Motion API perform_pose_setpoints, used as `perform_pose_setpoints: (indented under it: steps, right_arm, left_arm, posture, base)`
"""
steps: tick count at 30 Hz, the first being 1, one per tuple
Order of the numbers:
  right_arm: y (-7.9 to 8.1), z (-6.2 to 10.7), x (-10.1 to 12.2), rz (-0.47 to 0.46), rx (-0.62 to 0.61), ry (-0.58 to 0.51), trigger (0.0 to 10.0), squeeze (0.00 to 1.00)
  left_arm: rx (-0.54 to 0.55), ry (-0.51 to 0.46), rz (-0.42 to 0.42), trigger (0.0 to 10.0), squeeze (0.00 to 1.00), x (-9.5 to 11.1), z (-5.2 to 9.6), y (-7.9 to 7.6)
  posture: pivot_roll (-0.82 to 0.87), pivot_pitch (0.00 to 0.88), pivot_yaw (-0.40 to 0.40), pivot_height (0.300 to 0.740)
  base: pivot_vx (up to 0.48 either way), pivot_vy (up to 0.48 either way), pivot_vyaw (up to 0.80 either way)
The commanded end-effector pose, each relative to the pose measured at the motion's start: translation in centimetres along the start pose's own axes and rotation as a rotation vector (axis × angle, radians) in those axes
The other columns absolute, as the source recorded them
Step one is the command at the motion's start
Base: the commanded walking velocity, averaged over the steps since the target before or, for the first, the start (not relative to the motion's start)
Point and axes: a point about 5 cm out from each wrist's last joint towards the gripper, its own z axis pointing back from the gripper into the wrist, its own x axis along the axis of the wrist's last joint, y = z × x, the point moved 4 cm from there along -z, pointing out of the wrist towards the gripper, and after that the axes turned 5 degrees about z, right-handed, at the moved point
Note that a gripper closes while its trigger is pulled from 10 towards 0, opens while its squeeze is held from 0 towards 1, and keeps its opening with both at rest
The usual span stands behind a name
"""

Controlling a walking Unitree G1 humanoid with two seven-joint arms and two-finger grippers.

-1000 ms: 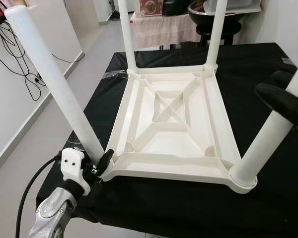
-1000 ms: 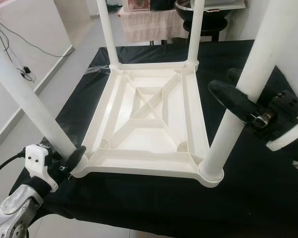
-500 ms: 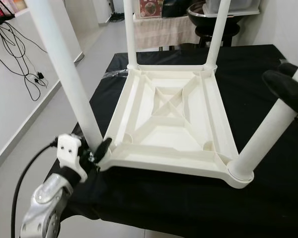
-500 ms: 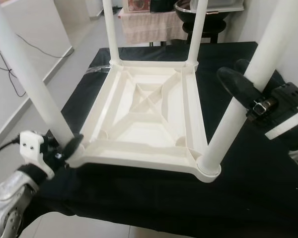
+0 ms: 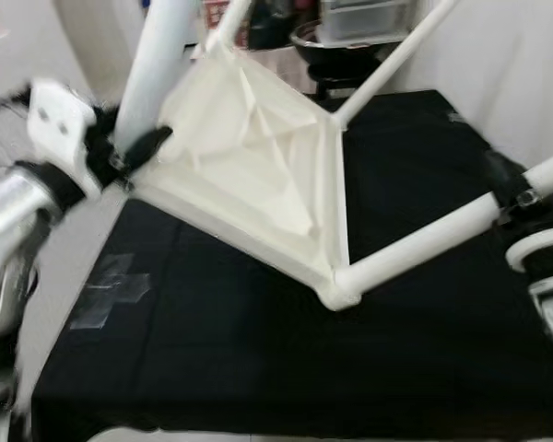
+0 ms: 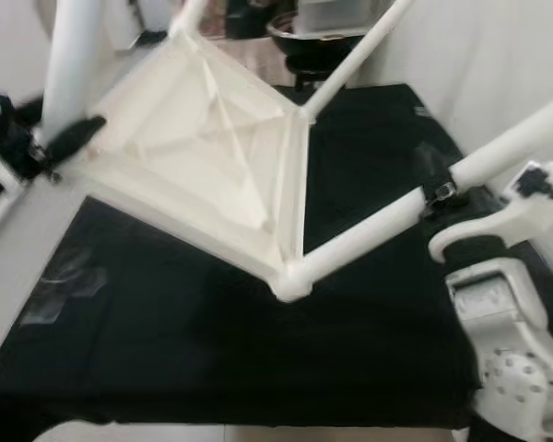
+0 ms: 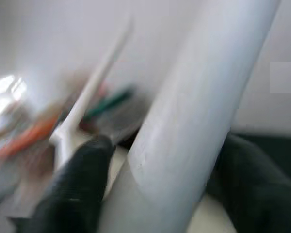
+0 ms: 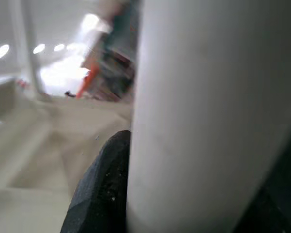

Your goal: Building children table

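Above the black-covered work surface (image 5: 258,368), the white plastic children's table (image 5: 258,157) is held tipped on edge, its ribbed underside turned toward the camera and only one corner (image 5: 339,293) resting on the cloth. The whole scene is blurred by motion.

One white leg (image 5: 161,55) rises steeply at the upper left, and the left gripper (image 5: 134,152) is seen at its base, beside the raised corner of the tabletop. In the left wrist view the two black fingers (image 7: 77,189) are closed against either side of that leg (image 7: 194,126), so the gripper is clamped on it.

Another leg (image 6: 396,216) runs out from the grounded corner toward the right, low over the cloth. The right gripper (image 6: 440,191) is clamped around it well along its length; in the right wrist view a black finger (image 8: 104,189) is pressed against the white tube (image 8: 208,111).

Two further legs point away toward the back of the room, where a dark bowl (image 5: 327,41) and a clear container (image 5: 364,17) can be made out.

Pieces of clear tape (image 5: 106,290) are stuck on the cloth near its left edge. No brand, label or writing can be read anywhere.
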Motion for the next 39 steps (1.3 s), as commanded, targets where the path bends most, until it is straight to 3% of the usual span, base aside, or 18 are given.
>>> perform_pose_setpoints:
  steps: [1, 4, 7, 8, 9, 10, 11, 17, 22, 29, 34, 36, 38, 39]
  right_arm:
    - [-3.9, 0.0, -6.7, 0.133, -0.215, 0.275, 0.0, 0.0]
    - [-6.8, -1.3, -9.5, 0.137, -0.385, 0.306, 0.0, 0.0]
    - [-8.0, -1.7, -10.2, 0.162, -0.437, 0.317, 0.0, 0.0]
    - [-9.1, -1.9, -11.0, 0.198, -0.491, 0.338, 0.0, 0.0]
    - [-10.1, -1.9, -11.7, 0.247, -0.539, 0.368, 0.0, 0.0]
    - [-10.1, -1.9, -11.7, 0.247, -0.539, 0.368, 0.0, 0.0]
    - [-10.8, -1.8, -12.2, 0.281, -0.581, 0.395, 10.0, 1.0]
    - [-13.2, -1.4, -13.1, 0.34, -0.704, 0.392, 10.0, 1.0]
    - [-13.2, -1.3, -13.0, 0.358, -0.706, 0.387, 10.0, 1.0]
    - [-10.8, 0.5, -11.6, 0.359, -0.59, 0.375, 10.0, 1.0]
    - [-7.3, 4.1, -9.9, 0.218, -0.441, 0.314, 10.0, 1.0]
    - [-7.3, 4.1, -9.9, 0.218, -0.441, 0.314, 10.0, 1.0]
    - [-5.8, 4.8, -9.0, 0.165, -0.366, 0.268, 10.0, 1.0]
    - [-5.8, 4.8, -9.0, 0.165, -0.366, 0.268, 10.0, 1.0]
  left_arm:
    - [-0.092, -0.295, 0.005, 10.0, 1.0, 7.4, -0.2, -0.9]
    - [-0.226, -0.356, 0.031, 10.0, 1.0, 10.2, -2.4, -2.7]
    - [-0.255, -0.359, 0.039, 10.0, 1.0, 10.5, -2.8, -3.2]
    - [-0.289, -0.353, 0.062, 10.0, 0.61, 10.6, -3.2, -3.8]
    - [-0.317, -0.341, 0.074, 10.0, 0.0, 10.5, -3.3, -4.3]
    - [-0.317, -0.341, 0.074, 10.0, 0.0, 10.5, -3.3, -4.3]
    - [-0.337, -0.318, 0.086, 10.0, 0.0, 10.3, -3.4, -4.5]
    - [-0.386, -0.205, 0.157, 10.0, 0.0, 8.1, -2.8, -5.1]
    - [-0.384, -0.183, 0.174, 10.0, 0.0, 7.1, -2.2, -5.5]
    - [-0.361, -0.142, 0.226, 10.0, 0.0, 4.7, -1.3, -6.0]
    - [-0.325, -0.107, 0.3, 10.0, 0.0, 1.9, -0.6, -6.5]
    - [-0.325, -0.107, 0.3, 10.0, 0.0, 1.9, -0.6, -6.5]
    - [-0.32, -0.1, 0.317, 10.0, 0.0, 1.2, -0.5, -6.7]
    - [-0.32, -0.1, 0.317, 10.0, 0.0, 1.2, -0.5, -6.7]
  posture:
    - [-0.05, 0.105, 0.174, 0.74]
    - [-0.04, 0.111, 0.179, 0.74]
    - [-0.04, 0.112, 0.183, 0.74]
    - [-0.03, 0.125, 0.19, 0.74]
    - [-0.03, 0.127, 0.193, 0.74]
    - [-0.03, 0.127, 0.193, 0.74]
    - [-0.02, 0.13, 0.194, 0.74]
    - [-0.01, 0.141, 0.194, 0.74]
    - [-0.01, 0.144, 0.184, 0.74]
    - [-0.07, 0.153, 0.167, 0.74]
    - [-0.13, 0.145, 0.167, 0.74]
    - [-0.13, 0.145, 0.167, 0.74]
    - [-0.14, 0.143, 0.172, 0.74]
    - [-0.14, 0.143, 0.172, 0.74]
  base:
    - [0.0, 0.0, 0.0]
    - [0.0, 0.0, 0.0]
    - [0.0, 0.0, 0.0]
    - [0.0, 0.0, 0.0]
    - [0.0, 0.0, 0.0]
    - [0.0, 0.0, 0.0]
    - [0.0, 0.0, 0.0]
    - [0.0, 0.0, 0.0]
    - [0.0, 0.0, 0.0]
    - [0.0, 0.0, 0.0]
    - [0.0, 0.0, 0.0]
    - [0.0, 0.0, 0.0]
    - [0.0, 0.0, 0.0]
    - [0.0, 0.0, 0.0]
